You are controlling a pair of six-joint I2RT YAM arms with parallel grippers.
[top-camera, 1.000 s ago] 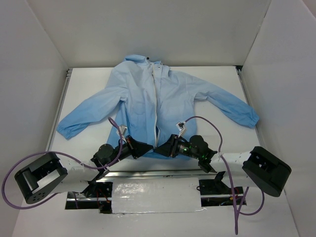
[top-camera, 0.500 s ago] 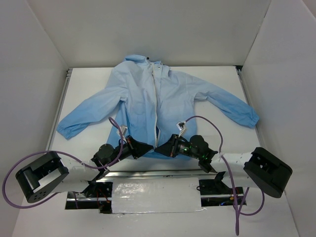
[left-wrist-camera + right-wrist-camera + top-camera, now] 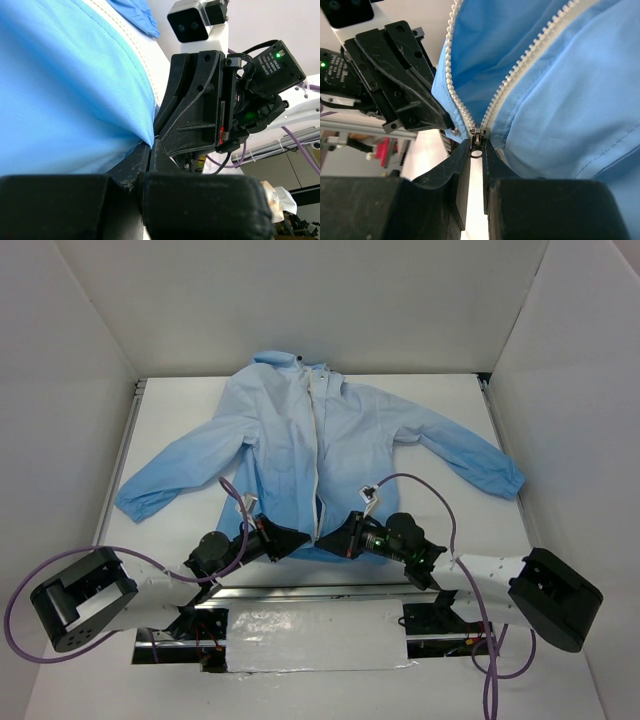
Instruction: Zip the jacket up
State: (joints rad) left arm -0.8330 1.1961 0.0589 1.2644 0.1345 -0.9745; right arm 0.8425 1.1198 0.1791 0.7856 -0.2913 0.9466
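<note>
White counter [image 3: 450, 505], jacket [image 3: 290, 440] flat: your left jaws clamp its hem [image 3: 142, 131]; your right jaws flank the zipper pull [image 3: 477, 136], grip unconfirmed. Pinch firmly, then draw straight toward the collar [image 3: 300, 366].

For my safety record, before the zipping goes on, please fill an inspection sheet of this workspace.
Surface: white table.
Job's things: jacket spread flat, front mostly open, zipper pull at the bottom hem.
Clutter: nothing seen.
Grippers: left gripper fingers shut on the jacket hem; right gripper fingers pinch the zipper pull.
Cables: purple cables loop from both arms.
Surroundings: white walls on three sides.
</note>
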